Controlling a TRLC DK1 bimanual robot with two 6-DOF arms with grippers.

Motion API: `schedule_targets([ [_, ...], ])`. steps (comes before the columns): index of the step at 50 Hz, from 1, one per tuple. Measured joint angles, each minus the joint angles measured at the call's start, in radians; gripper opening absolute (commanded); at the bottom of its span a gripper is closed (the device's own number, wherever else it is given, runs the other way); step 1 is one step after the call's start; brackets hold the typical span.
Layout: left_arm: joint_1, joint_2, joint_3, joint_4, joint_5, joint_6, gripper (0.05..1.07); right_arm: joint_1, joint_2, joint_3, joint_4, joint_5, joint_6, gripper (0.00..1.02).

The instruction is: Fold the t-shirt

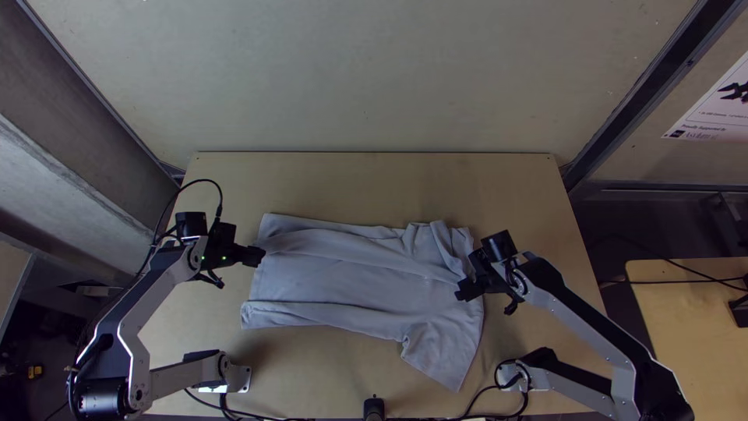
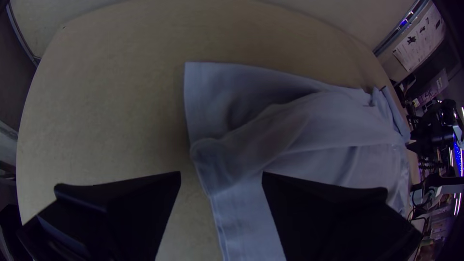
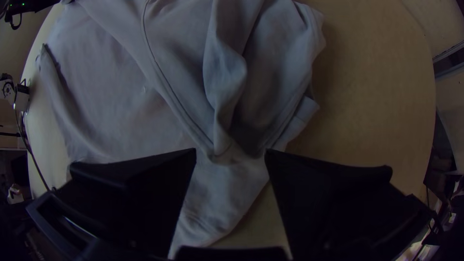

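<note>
**pale t-shirt (image 1: 351, 273) lies lengthwise across the bench (image 1: 351, 179)**

the shirt is laid out but wrinkled, its hem (image 1: 259, 273) towards the left arm's side and its shoulder end towards the right. a long crease runs along the far part of the body, and a narrow ridge of cloth follows the near long edge by the hem. at the shoulder end the far part is bunched in several folds, while the near sleeve (image 1: 444, 355) spreads towards the bench's near edge.

the left claw (image 1: 259, 256) is at the hem, open: in its wrist view the two fingers stand apart, with the hem edge running between them, bare bench by one finger and cloth by the other.

the right claw (image 1: 461, 291) is at the shoulder end, open too, a wide gap between its fingers. its wrist view has a raised fold (image 3: 224, 82) leading towards that gap and cloth between the fingers. whether either claw touches the shirt, i can't tell.

black cables (image 1: 467, 418) run along the near edge, and a second table (image 1: 693, 335) stands off to the right.
</note>
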Motion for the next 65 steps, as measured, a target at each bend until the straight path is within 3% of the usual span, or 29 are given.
schedule_targets([
  [13,-0.005,-0.109,0.058,-0.198,0.032,0.108,1.02,0.027,-0.088,0.032,-0.159,-0.008,-0.008,0.88],
  [26,-0.03,-0.135,0.062,-0.363,0.038,0.284,1.02,0.151,-0.141,0.032,-0.278,-0.019,-0.036,0.88],
  [39,-0.121,-0.11,0.062,-0.468,0.033,0.431,1.02,0.16,-0.092,0.055,-0.412,-0.031,-0.143,0.88],
  [49,-0.22,-0.093,0.062,-0.497,0.004,0.497,1.01,0.187,-0.055,0.07,-0.425,-0.034,-0.19,0.88],
  [65,-0.291,-0.055,0.062,-0.529,-0.061,0.62,1.01,0.262,0.029,0.079,-0.443,-0.035,-0.199,0.88],
])
